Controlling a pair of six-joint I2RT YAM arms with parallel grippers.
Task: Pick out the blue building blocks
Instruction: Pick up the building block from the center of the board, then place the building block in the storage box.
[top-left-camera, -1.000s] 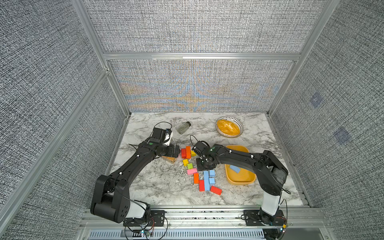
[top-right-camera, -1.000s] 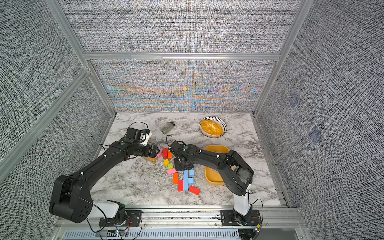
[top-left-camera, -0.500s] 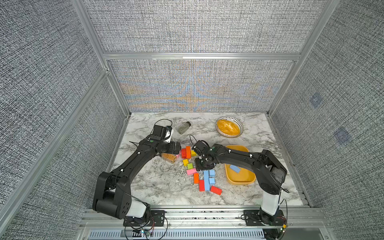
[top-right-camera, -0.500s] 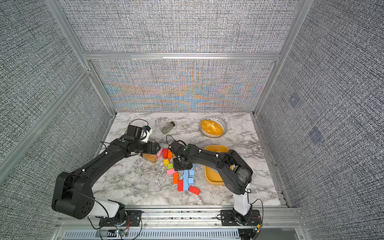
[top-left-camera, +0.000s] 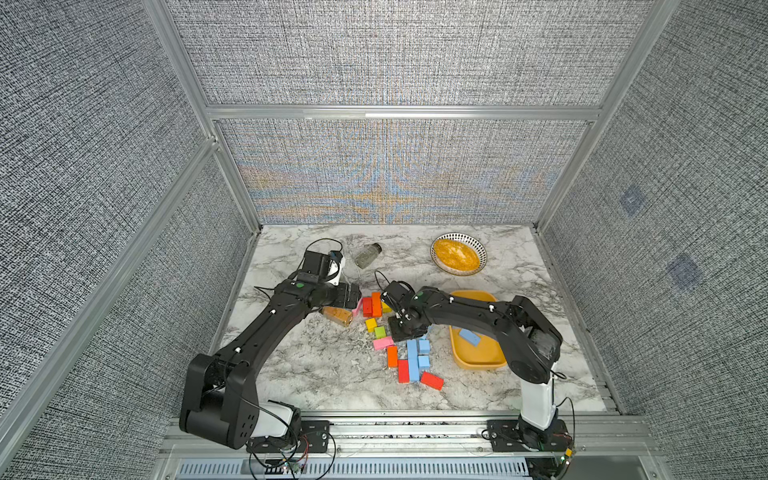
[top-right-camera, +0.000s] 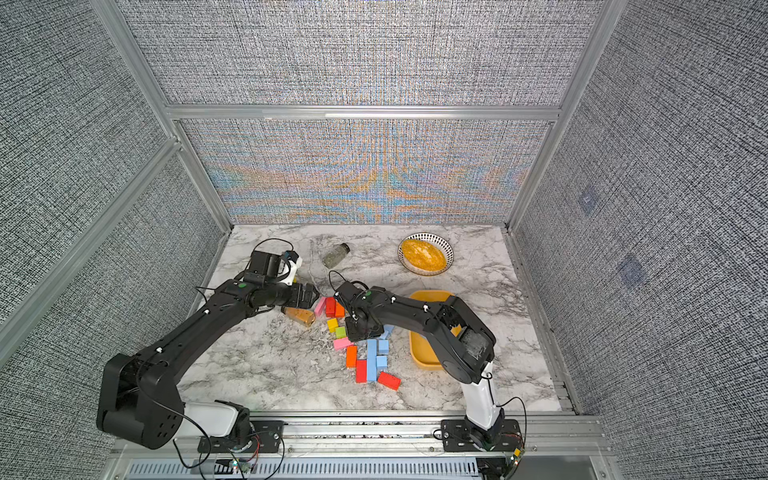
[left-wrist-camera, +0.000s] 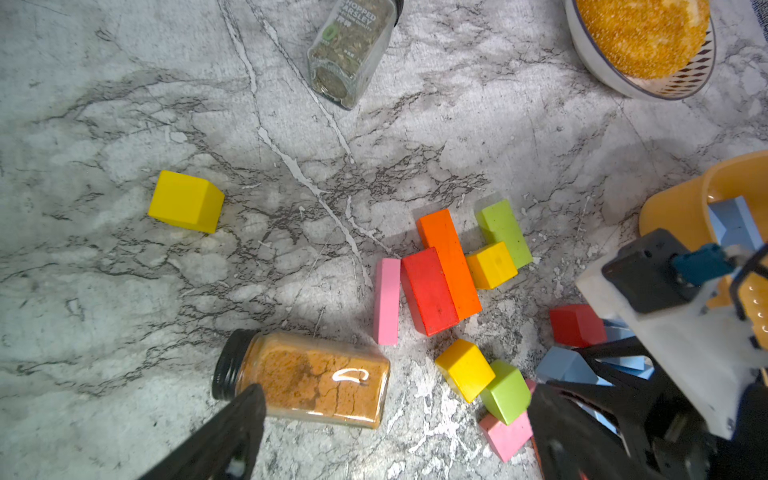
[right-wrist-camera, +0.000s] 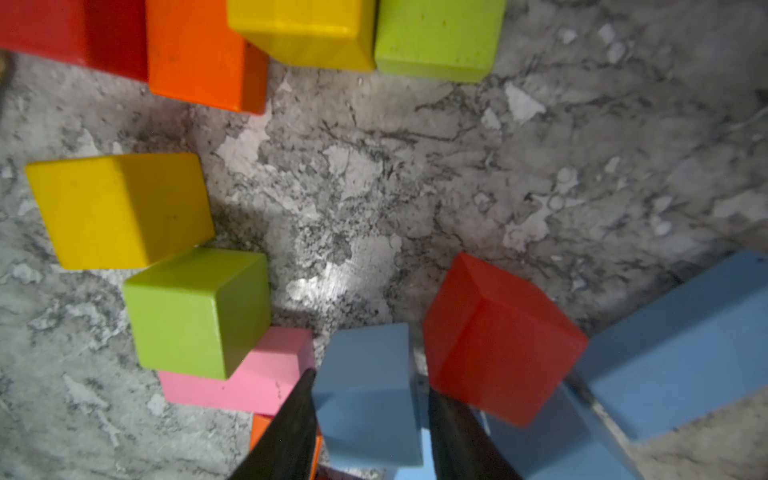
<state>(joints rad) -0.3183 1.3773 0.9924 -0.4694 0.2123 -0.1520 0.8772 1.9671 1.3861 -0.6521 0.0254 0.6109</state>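
Noting the grippers first: we found the right gripper (right-wrist-camera: 368, 384) lowered into the block pile just left of the yellow tray (top-left-camera: 476, 357). Its two fingers (right-wrist-camera: 291, 428) stood narrowly apart on either side of a blue cube (right-wrist-camera: 365, 357) resting on the marble table (top-left-camera: 316, 374). One finger touched the cube's edge; we could not tell whether the other pressed on it, so we logged no firm grip.

The left gripper (top-left-camera: 351, 294) hovered farther left of the tray. Its jaws were spread wide and clamped on nothing, above a spice jar (left-wrist-camera: 316, 378) of orange-brown powder lying on its side.

Containers: the tray held one blue bar (top-left-camera: 469, 336), lying flat. More blue building blocks (top-left-camera: 415, 353) lay on the table just left of the tray, mixed with other coloured blocks (left-wrist-camera: 428, 291) in red, orange, pink, yellow and green. Behind the tray stood a patterned bowl (left-wrist-camera: 606, 77) with an orange-yellow granular filling. A glass parsley jar (left-wrist-camera: 353, 45), on its side with green flakes inside, lay behind and left of the tray, well apart from it.
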